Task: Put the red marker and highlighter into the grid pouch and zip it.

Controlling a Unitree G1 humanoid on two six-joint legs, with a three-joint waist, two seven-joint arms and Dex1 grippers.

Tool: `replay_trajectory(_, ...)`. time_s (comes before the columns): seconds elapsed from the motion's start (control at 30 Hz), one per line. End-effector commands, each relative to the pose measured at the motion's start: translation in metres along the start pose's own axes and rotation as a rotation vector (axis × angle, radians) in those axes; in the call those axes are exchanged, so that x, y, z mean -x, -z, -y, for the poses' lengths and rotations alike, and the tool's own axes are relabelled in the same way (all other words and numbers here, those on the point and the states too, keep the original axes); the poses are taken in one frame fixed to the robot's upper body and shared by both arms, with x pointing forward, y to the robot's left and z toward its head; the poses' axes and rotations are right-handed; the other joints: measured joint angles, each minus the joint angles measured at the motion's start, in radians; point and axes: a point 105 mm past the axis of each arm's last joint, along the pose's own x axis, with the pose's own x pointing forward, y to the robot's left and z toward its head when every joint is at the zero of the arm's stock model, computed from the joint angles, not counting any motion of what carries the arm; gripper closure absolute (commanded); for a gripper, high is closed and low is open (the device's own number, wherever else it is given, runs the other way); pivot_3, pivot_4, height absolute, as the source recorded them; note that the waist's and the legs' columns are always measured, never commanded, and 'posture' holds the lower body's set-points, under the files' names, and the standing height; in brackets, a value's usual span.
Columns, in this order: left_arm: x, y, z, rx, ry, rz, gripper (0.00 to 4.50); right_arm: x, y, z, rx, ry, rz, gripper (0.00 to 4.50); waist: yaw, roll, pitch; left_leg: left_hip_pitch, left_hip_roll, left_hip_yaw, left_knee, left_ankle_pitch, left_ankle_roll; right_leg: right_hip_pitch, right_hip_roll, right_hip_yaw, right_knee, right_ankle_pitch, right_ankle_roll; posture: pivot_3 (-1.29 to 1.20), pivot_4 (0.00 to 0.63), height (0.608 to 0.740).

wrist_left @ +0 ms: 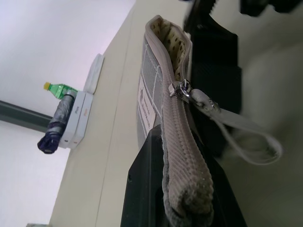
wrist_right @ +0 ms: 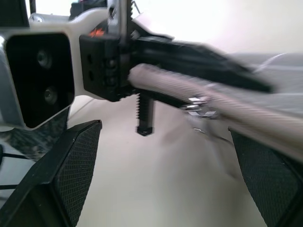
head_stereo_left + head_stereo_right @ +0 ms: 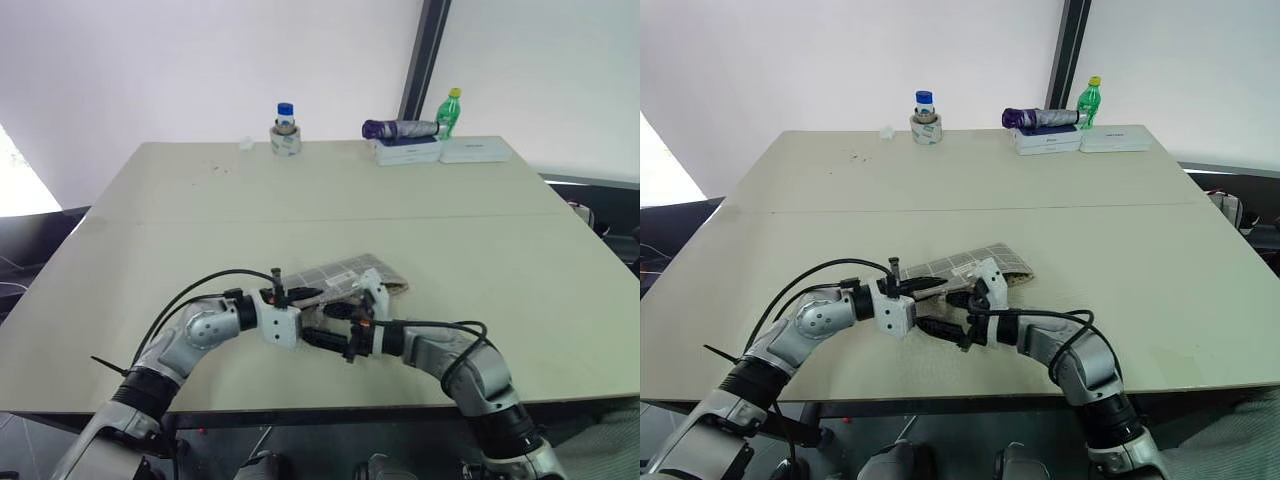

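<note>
Zipping step in hand. Left gripper (image 3: pixel 312 296) clenched on grid pouch (image 1: pixel 182 156) end, pouch half-lifted off table (image 3: pixel 330 200). Right gripper (image 2: pixel 156 175) gaping beside zipper pull (image 1: pixel 201 98) (marker, highlighter unseen). Next: pinch pull, draw along zip.

This looks like a lab or test room rather than a home. A large plain beige counter (image 3: pixel 330 200) stands against bare white walls, with a dark vertical post (image 3: pixel 425 55) at about 1 o'clock behind it. Along the far edge sit a few loose props: a small blue-capped jar (image 3: pixel 285 112) at 12 o'clock, and at 1 o'clock a green bottle (image 3: pixel 449 112) and flat white boxes (image 3: pixel 440 150). Cables (image 3: pixel 10 285) trail at 9 o'clock beyond the counter.
</note>
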Motion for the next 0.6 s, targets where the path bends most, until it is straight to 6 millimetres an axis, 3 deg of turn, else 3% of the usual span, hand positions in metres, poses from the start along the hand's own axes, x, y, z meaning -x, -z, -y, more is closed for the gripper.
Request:
replay_trajectory(0.03,-0.002,-0.01,-0.011,-0.021,-0.044,0.036,4.5,-0.007,-0.015,-0.003,0.035,-0.022,0.054,0.59,0.001,0.0,0.0,0.0,0.0,0.0,0.0,0.0,0.0,0.0,0.0,0.0,0.0,0.0,0.0,0.0,0.15,0.74)
replay_trajectory(0.17,0.0,-0.009,-0.013,-0.007,-0.063,0.025,4.5,-0.003,-0.014,-0.003,0.028,-0.025,0.053,2.48,0.001,0.0,0.0,0.0,0.0,0.0,0.0,0.0,0.0,0.0,0.0,0.0,0.0,0.0,0.0,0.0,0.15,0.74)
replay_trajectory(0.27,0.003,-0.008,-0.011,-0.002,-0.063,0.016,4.5,0.011,-0.009,0.004,0.043,-0.006,0.02,4.11,0.001,0.0,0.0,0.0,0.0,0.0,0.0,0.0,0.0,0.0,0.0,0.0,0.0,0.0,0.0,0.0,0.15,0.74)
replay_trajectory(0.3,0.004,-0.007,-0.011,0.001,-0.064,0.013,4.5,0.016,-0.009,0.009,0.05,0.009,0.01,4.44,0.001,0.0,0.0,0.0,0.0,0.0,0.0,0.0,0.0,0.0,0.0,0.0,0.0,0.0,0.0,0.0,0.15,0.74)
replay_trajectory(0.5,0.011,-0.002,-0.008,0.016,-0.07,-0.01,4.5,0.082,-0.01,0.055,0.094,0.199,-0.062,4.44,0.004,0.0,0.0,0.0,0.0,0.0,0.0,0.0,0.0,0.0,-0.001,0.0,0.0,0.0,0.0,0.0,0.15,0.74)
replay_trajectory(0.6,0.016,0.001,-0.007,0.025,-0.07,-0.022,4.5,0.112,-0.015,0.068,0.124,0.255,-0.091,4.44,0.001,0.0,0.0,0.0,0.0,0.0,0.0,0.0,0.001,0.0,-0.001,0.0,0.0,0.0,0.0,0.0,0.15,0.74)
